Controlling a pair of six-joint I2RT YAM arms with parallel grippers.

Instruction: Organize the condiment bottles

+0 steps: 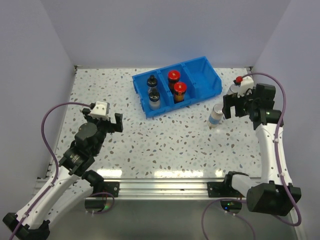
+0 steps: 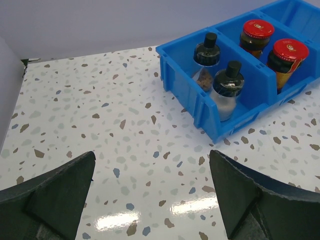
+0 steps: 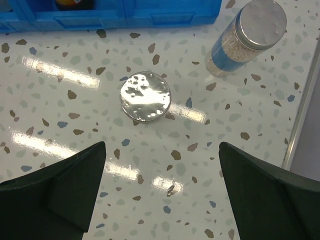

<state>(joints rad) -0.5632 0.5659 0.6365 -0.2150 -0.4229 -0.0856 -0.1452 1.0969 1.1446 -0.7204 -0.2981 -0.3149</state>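
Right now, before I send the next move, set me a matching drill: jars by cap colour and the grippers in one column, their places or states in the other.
Things
1. black-capped clear jars
2. red-capped jars
3. silver-capped clear jars
4. left gripper and right gripper

Places or states
A. middle compartment of the blue plastic bin
B. open, holding nothing
C. on the speckled table, outside the bin
D. left compartment of the bin, top view

Pairs: 1-D, 2-A, 3-C, 4-B
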